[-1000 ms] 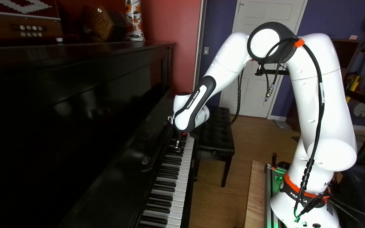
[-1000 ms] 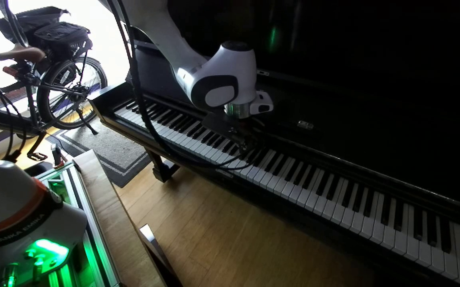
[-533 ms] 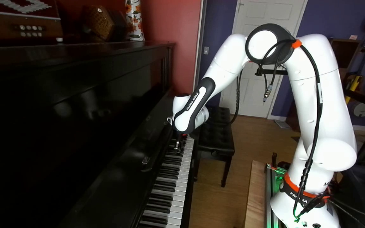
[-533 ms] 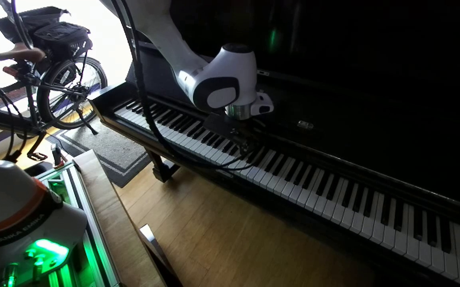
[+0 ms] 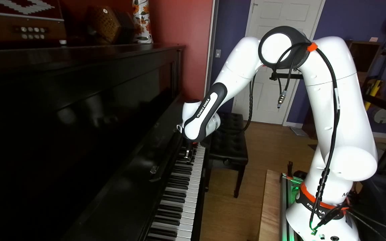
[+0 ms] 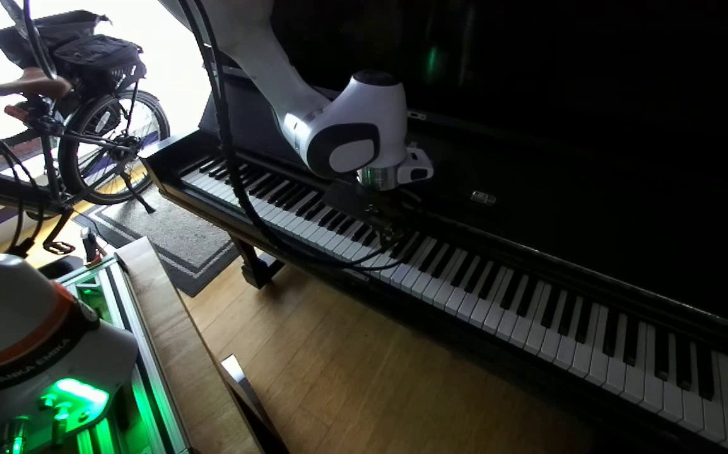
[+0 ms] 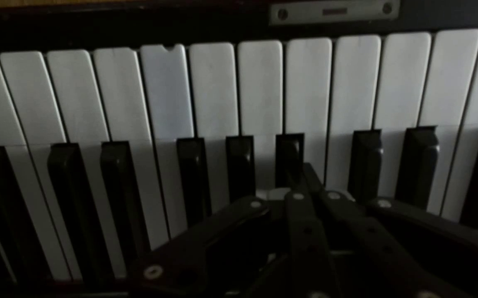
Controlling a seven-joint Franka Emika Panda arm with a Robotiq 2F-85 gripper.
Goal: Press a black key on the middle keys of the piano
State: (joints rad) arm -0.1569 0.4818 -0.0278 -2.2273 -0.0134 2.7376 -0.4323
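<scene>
Right of centre in the wrist view, the gripper (image 7: 304, 176) points at a black key (image 7: 290, 150), its fingers (image 7: 313, 179) pressed together, nothing seen between them. The tips overlap the key in this view – contact or a slight gap, cannot tell. The key sits among the middle keys (image 7: 259, 89), which span the wrist frame; in an exterior view the piano (image 6: 547, 151) fills the upper right, these keys near the centre.

Handling (judged): the key should be light and springy, with a short travel to a firm stop. Its top looks smooth and rather glossy, so the tips may slip sideways towards a neighbour. No grasp needed – push gently straight down on the narrow top, close to its upper end in the wrist view. The piano itself should be too heavy to shift.
</scene>
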